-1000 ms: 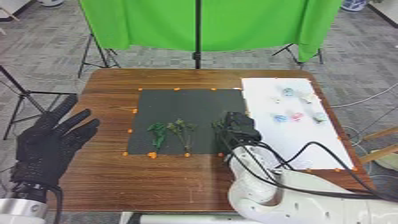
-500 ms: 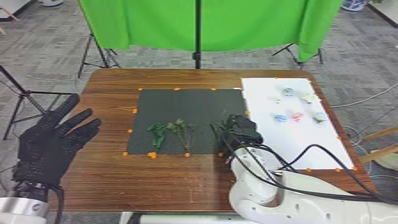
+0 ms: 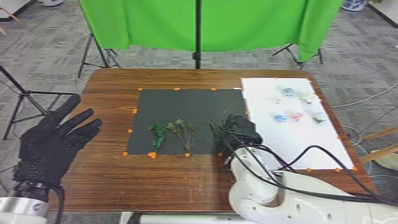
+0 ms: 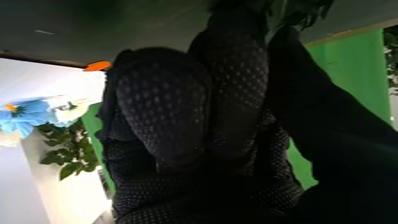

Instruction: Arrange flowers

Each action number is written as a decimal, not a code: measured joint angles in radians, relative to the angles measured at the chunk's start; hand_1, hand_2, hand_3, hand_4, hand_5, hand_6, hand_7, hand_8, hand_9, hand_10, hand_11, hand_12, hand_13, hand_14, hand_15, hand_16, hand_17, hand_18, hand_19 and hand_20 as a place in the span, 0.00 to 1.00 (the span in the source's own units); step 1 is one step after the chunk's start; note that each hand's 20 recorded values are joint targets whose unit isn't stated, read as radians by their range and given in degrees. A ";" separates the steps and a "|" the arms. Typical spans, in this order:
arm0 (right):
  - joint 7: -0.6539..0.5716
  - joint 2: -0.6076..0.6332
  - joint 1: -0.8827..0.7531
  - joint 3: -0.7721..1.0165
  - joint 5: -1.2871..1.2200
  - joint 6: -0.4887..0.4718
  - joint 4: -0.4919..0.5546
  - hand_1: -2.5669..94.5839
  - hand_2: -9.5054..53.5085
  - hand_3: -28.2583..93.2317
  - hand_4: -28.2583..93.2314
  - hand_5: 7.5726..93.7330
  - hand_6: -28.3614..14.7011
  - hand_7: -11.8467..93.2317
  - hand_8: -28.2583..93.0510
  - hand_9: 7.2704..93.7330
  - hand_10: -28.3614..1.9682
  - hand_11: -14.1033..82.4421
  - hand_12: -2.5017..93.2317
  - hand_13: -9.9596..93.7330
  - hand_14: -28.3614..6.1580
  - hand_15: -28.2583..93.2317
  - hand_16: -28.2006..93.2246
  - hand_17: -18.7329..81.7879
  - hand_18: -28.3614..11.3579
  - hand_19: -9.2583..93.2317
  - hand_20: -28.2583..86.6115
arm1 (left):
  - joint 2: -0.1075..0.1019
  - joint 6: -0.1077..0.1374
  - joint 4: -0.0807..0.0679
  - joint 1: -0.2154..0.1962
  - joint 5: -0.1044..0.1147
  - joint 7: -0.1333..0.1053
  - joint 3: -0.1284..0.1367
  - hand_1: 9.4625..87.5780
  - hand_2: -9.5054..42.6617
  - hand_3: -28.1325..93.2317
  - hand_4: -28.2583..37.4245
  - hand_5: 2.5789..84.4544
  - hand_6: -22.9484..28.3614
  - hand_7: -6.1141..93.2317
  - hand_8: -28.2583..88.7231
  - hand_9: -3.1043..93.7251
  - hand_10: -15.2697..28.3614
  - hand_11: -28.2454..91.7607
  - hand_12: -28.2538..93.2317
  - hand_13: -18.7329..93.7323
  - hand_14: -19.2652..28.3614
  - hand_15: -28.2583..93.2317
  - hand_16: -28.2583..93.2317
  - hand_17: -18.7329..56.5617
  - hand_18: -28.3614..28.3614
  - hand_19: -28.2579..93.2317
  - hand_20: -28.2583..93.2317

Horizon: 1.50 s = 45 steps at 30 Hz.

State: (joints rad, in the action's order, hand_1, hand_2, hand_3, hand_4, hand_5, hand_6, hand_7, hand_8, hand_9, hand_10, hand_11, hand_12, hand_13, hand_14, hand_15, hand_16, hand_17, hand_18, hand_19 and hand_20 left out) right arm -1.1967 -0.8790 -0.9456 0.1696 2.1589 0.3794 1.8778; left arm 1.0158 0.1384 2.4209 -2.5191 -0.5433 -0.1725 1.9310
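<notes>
**Right hand (image 3: 242, 130) drawn slightly nearer the robot, dark green sprig (image 4: 311, 10) at the mat (image 3: 178, 107)**

Since the earlier frame, the right hand has shifted a little toward the near edge of the mat, while the 2 sprigs to its left have kept their places. Its grip looks narrow, fingers and thumb closed about the dark green sprig over the mat's near right part. The left hand (image 3: 49, 145) is spread wide, left of the mat.

On the mat's near left part lie a leafy sprig (image 3: 157, 134) and a branching sprig (image 3: 181, 134), side by side. The 6 flower heads (image 3: 297, 117) are right of the mat, on the white sheet (image 3: 275, 140).

For this step, which I take to be laying out the 3rd stem, keep it low and in line with the other 2, then part finger and thumb gently and lift straight up, so no leaf drags along. A sideways pull could twist it askew.

Mind the mat's near edge, where orange tape (image 3: 152, 155) could catch a stem. Right of the mat, the black cable (image 3: 313, 144) loops over the sheet and could sweep the flower heads if the arm swings wide. Beyond the mat's near edge, the counter (image 3: 151, 187) gives good room for backing off.
</notes>
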 measured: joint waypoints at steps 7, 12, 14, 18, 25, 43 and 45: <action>-0.004 0.013 -0.039 0.036 0.033 0.033 0.024 0.40 0.02 0.83 0.04 0.96 0.65 0.29 0.15 1.00 0.61 0.59 0.17 0.96 0.59 0.73 0.39 0.57 0.14 1.00 0.28 | 0.005 0.000 0.000 0.000 -0.001 0.006 0.000 0.15 0.32 0.85 0.01 0.29 0.54 0.21 0.15 0.27 0.75 0.40 0.34 0.31 0.95 0.60 0.19 0.05 0.90 0.62 0.41; -0.017 0.029 -0.044 0.035 0.076 0.054 0.025 0.38 0.04 0.83 0.04 0.93 0.63 0.28 0.14 1.00 0.59 0.55 0.17 0.95 0.58 0.73 0.39 0.57 0.13 1.00 0.27 | 0.006 0.000 0.000 0.001 -0.002 0.009 0.001 0.15 0.32 0.86 0.01 0.29 0.54 0.22 0.15 0.27 0.75 0.40 0.34 0.31 0.95 0.60 0.19 0.05 0.90 0.62 0.41; -0.024 0.038 -0.046 0.041 0.086 0.072 0.025 0.37 0.05 0.83 0.05 0.89 0.62 0.27 0.14 1.00 0.60 0.50 0.19 0.93 0.56 0.72 0.38 0.56 0.11 0.98 0.26 | 0.005 0.000 0.000 0.001 -0.003 0.009 0.001 0.15 0.32 0.85 0.01 0.29 0.54 0.21 0.15 0.27 0.75 0.40 0.34 0.31 0.95 0.60 0.19 0.05 0.90 0.62 0.41; -0.030 0.061 -0.067 0.098 0.092 0.117 0.025 0.37 0.06 0.83 0.05 0.79 0.60 0.25 0.14 0.98 0.54 0.44 0.20 0.91 0.53 0.71 0.37 0.54 0.10 0.97 0.26 | 0.004 0.000 0.000 0.005 -0.004 0.009 0.001 0.15 0.32 0.85 0.01 0.29 0.54 0.21 0.15 0.27 0.75 0.40 0.34 0.31 0.95 0.60 0.19 0.05 0.90 0.62 0.41; -0.032 0.133 -0.077 0.181 0.064 0.110 0.027 0.36 0.05 0.85 0.05 0.60 0.57 0.22 0.14 0.94 0.48 0.42 0.20 0.90 0.52 0.71 0.37 0.53 0.08 0.97 0.26 | 0.002 0.000 0.000 0.012 -0.005 0.014 0.000 0.15 0.32 0.86 0.01 0.29 0.54 0.21 0.15 0.27 0.75 0.40 0.34 0.31 0.95 0.60 0.18 0.05 0.90 0.62 0.41; -0.040 0.167 -0.119 0.283 -0.045 -0.106 -0.055 0.38 0.02 0.85 0.04 0.47 0.59 0.22 0.14 0.91 0.45 0.42 0.20 0.90 0.51 0.71 0.36 0.53 0.07 0.97 0.24 | 0.000 -0.001 -0.003 0.026 -0.006 0.019 -0.014 0.15 0.32 0.86 0.01 0.29 0.54 0.22 0.15 0.27 0.75 0.40 0.33 0.31 0.95 0.60 0.18 0.05 0.90 0.62 0.41; -0.041 0.164 -0.114 0.272 -0.052 -0.129 -0.079 0.39 0.01 0.85 0.04 0.49 0.60 0.23 0.13 0.90 0.45 0.42 0.20 0.90 0.51 0.71 0.36 0.53 0.08 0.97 0.24 | 0.000 -0.001 -0.004 0.030 -0.006 0.019 -0.017 0.15 0.32 0.86 0.01 0.29 0.54 0.21 0.15 0.27 0.75 0.40 0.33 0.31 0.95 0.60 0.18 0.05 0.90 0.62 0.41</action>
State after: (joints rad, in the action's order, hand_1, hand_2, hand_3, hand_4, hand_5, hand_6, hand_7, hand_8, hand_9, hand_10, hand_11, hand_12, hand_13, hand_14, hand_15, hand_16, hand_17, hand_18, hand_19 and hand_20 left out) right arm -1.2380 -0.7153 -1.0591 0.4419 2.1070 0.2503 1.7992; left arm 1.0158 0.1374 2.4172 -2.4894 -0.5493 -0.1537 1.9139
